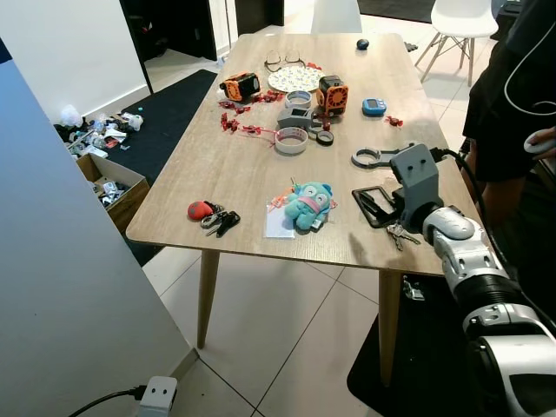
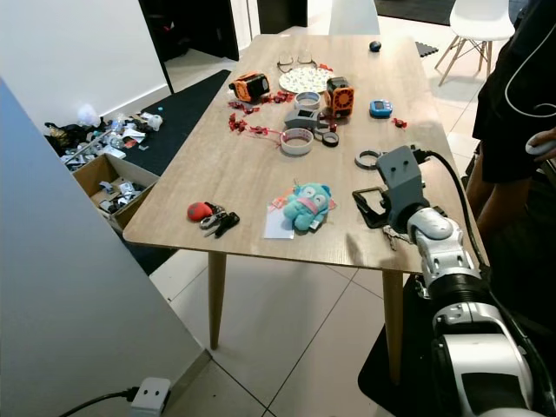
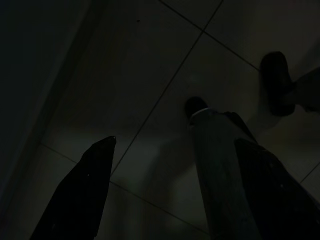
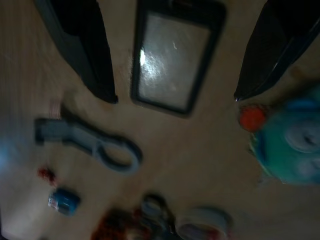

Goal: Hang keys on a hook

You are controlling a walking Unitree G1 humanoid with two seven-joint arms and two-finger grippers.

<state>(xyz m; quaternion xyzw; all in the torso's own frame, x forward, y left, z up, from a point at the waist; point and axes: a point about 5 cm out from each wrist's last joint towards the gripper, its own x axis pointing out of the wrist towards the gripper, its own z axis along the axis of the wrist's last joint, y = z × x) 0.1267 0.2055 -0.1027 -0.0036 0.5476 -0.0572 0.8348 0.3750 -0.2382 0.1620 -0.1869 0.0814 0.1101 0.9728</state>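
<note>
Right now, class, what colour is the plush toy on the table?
Teal, with a pink mouth: the plush toy shows best in the left eye view.

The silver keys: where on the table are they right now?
The silver keys lie near the table's front right edge, just under the right gripper and beside the black card holder.

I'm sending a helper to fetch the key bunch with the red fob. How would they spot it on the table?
Go to the wooden table and its near edge on the robot's left, by the corner. The key bunch with the red fob lies there, left of the teal plush toy. It alone pairs a round red fob with dark keys; the other keys by the right gripper are plain metal.
</note>
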